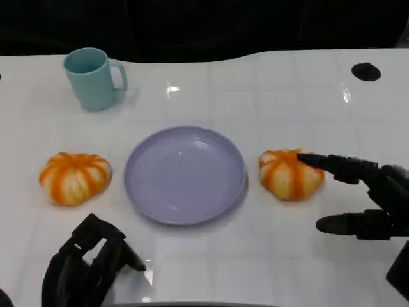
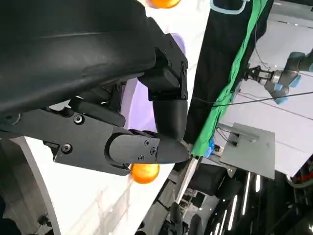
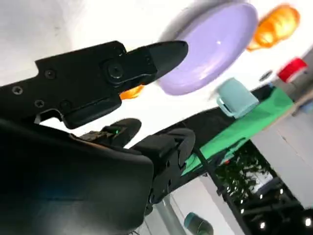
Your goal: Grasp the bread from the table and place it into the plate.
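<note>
The plate (image 1: 185, 174) sits mid-table (image 1: 268, 256), with one bread (image 1: 75, 177) to its left and another bread (image 1: 289, 175) just beside its right edge. A mug (image 1: 92, 78) stands far left. The left hand (image 1: 86, 265) lies near left; the right hand (image 1: 367, 198) is right of the right-side bread.

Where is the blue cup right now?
In the head view, the blue cup stands at the table's far left, behind the purple plate.

A lab: robot arm (image 2: 293, 73) beyond green curtain (image 2: 234, 73).

The right hand (image 1: 358, 195) is running off the head view's right edge, one finger covering part of the near bread (image 1: 291, 175). In the left wrist view, fingers (image 2: 146, 147) are hiding most of the plate (image 2: 139, 105).
</note>
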Motion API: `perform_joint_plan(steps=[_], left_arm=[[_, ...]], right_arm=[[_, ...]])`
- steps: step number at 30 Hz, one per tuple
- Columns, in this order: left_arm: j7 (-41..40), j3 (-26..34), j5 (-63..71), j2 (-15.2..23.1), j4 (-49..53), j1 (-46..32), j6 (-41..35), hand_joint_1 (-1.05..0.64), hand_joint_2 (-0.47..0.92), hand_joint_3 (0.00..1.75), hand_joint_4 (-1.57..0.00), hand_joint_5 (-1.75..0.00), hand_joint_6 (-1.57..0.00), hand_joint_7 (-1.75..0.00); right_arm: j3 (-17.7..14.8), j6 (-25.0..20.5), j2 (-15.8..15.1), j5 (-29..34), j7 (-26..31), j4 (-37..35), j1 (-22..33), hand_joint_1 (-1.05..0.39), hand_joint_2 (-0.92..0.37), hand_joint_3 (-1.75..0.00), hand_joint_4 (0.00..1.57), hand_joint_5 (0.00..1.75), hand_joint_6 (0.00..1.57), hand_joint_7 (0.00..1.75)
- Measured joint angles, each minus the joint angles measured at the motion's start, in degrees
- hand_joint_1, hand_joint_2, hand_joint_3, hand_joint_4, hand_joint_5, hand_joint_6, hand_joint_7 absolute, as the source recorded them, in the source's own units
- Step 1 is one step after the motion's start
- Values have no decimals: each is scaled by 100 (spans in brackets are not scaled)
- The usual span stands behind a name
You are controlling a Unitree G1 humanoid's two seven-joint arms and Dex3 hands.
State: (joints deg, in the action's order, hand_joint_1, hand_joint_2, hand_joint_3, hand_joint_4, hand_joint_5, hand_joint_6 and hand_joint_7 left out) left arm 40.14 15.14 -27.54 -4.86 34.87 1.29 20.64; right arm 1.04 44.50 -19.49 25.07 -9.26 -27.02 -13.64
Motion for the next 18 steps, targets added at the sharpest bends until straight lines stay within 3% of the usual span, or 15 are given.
perform_joint_plan(steps=[10,18], left_arm=[[-1,-13,8,-13,24,30,0,-53,92,24,-60,-175,-51,-148],[0,-41,14,-13,24,37,3,-53,92,25,-60,-175,-52,-148]], right_arm=[[682,-663,-411,1905,1442,269,-253,-34,-76,0,16,0,19,0],[1333,-1150,-469,2400,1965,31,-716,-33,-76,0,18,1,21,1]])
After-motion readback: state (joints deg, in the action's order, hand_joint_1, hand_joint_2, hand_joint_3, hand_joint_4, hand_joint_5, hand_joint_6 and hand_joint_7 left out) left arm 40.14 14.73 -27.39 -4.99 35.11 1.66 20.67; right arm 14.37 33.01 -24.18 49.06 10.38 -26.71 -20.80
